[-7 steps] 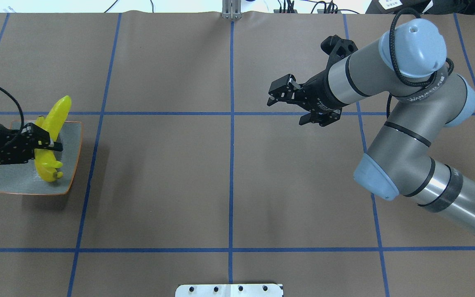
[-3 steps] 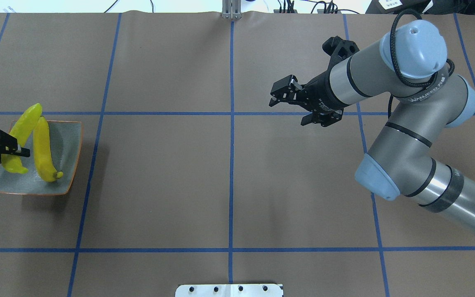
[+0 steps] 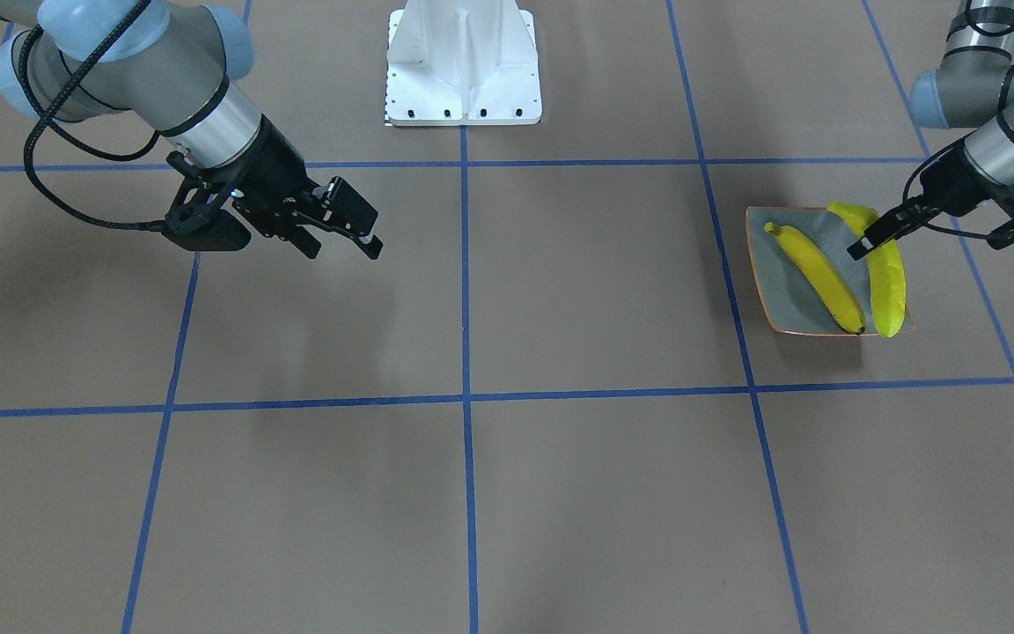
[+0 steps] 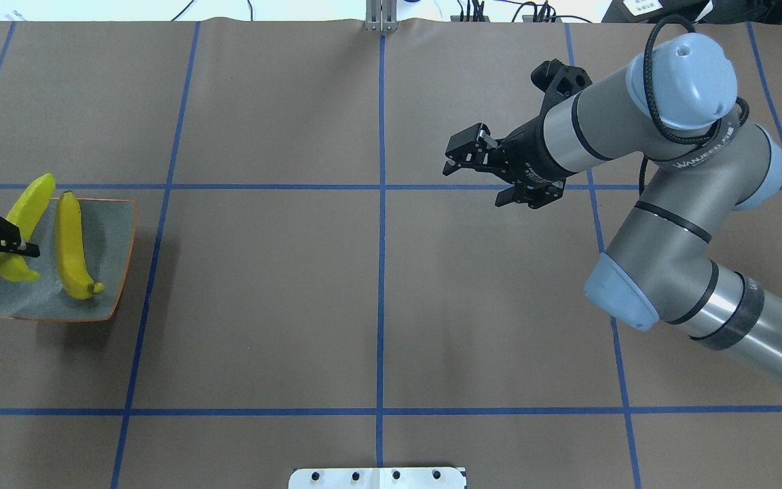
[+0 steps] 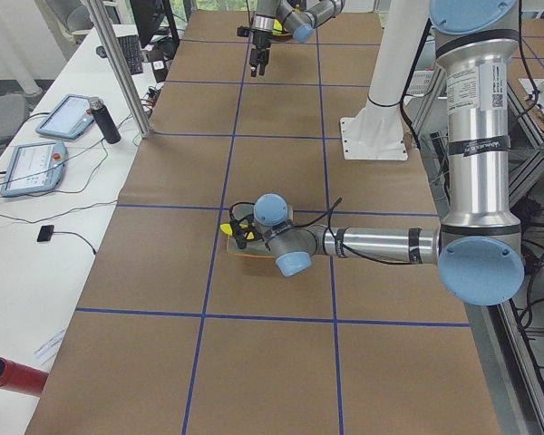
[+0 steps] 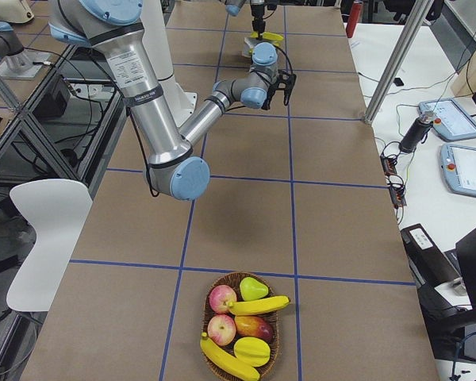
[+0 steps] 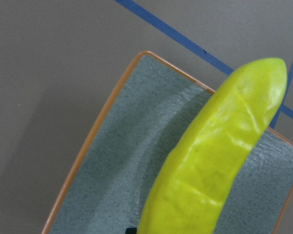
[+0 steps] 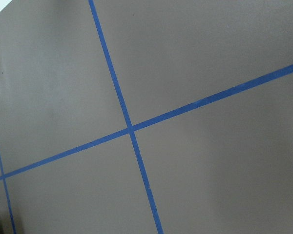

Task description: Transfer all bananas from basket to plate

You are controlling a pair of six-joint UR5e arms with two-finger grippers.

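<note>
Plate (image 4: 113,231): left side of the table (image 4: 282,285) in the overhead view.
Deep-yellow banana (image 4: 70,244): lies along the plate's middle.
Pale banana (image 4: 30,204): tilted over the plate's left edge, its far tip past the rim; clamped by the left gripper (image 4: 24,250).
Right gripper (image 4: 454,155): fingers apart, empty, above bare table right of centre.
Basket (image 6: 209,300): at the table's right end, well apart from the plate. It holds one banana (image 6: 260,305) on top and another banana (image 6: 226,359) at its near rim, among apples (image 6: 222,298).
</note>
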